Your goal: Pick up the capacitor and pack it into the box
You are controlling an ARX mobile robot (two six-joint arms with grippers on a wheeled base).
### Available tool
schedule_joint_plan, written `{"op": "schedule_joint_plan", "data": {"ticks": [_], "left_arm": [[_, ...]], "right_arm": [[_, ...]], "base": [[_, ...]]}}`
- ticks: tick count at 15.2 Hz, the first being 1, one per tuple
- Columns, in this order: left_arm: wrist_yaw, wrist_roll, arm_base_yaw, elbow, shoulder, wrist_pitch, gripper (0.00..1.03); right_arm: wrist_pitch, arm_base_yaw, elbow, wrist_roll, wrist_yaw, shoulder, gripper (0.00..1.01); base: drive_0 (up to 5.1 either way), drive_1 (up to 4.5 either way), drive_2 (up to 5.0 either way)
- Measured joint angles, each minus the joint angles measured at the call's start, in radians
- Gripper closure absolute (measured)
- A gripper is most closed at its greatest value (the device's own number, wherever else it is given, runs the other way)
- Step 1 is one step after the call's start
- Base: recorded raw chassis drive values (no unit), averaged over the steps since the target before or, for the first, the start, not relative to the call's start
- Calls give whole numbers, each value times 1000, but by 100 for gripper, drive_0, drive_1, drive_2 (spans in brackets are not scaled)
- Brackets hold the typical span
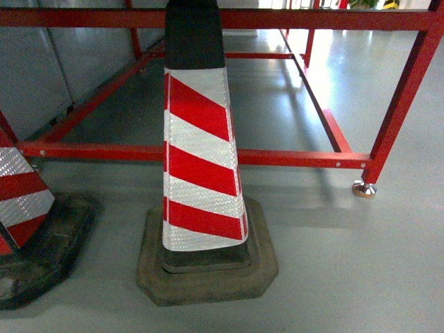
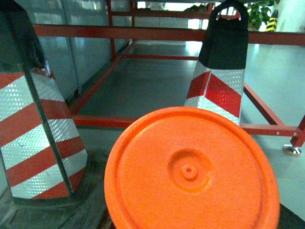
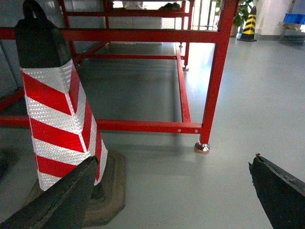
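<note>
Filling the bottom of the left wrist view, a round orange plastic disc (image 2: 190,171) with a raised rim and a small hub at its centre is held by that arm's gripper with the jaws partly open; neither other view shows this disc. Low in the right wrist view, the two dark fingers of the right gripper (image 3: 167,191) stand wide apart with bare grey floor (image 3: 190,191) between them, holding nothing. Just beyond, a traffic cone (image 1: 201,159) with red and white reflective stripes, a black top and a heavy octagonal rubber base stands on the smooth glossy floor; the head view shows a second such cone (image 1: 28,215) at its left edge. Behind the cones runs a red painted metal frame (image 1: 298,158) of square tubes, resting on a small silver foot (image 1: 364,189). Both wrist views reach farther, to a yellow and black cone (image 3: 249,26) beside a potted plant (image 3: 243,9), and the right one also to blue bins (image 3: 293,19) on a rack. The orange disc is the capacitor; the pink box does not appear in any view
</note>
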State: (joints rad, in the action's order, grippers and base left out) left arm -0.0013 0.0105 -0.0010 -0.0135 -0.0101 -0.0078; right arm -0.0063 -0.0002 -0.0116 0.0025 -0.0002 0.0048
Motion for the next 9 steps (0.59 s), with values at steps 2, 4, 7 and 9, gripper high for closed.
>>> {"op": "schedule_joint_plan", "data": {"ticks": [2,4,7,9], "left_arm": [[3,0,0,0,0,1,59],[0,-3,0,0,0,0,59],[0,-11,0,0,0,0,59],[2,-11,0,0,0,1,59]], "right_arm": [[-1,0,0,0,1,0,3],[0,0,0,0,-1,0,3],[0,0,0,0,0,0,3],[0,0,0,2,1,0,3]], "base": [[0,0,0],[0,0,0],[0,0,0],[0,0,0]]}}
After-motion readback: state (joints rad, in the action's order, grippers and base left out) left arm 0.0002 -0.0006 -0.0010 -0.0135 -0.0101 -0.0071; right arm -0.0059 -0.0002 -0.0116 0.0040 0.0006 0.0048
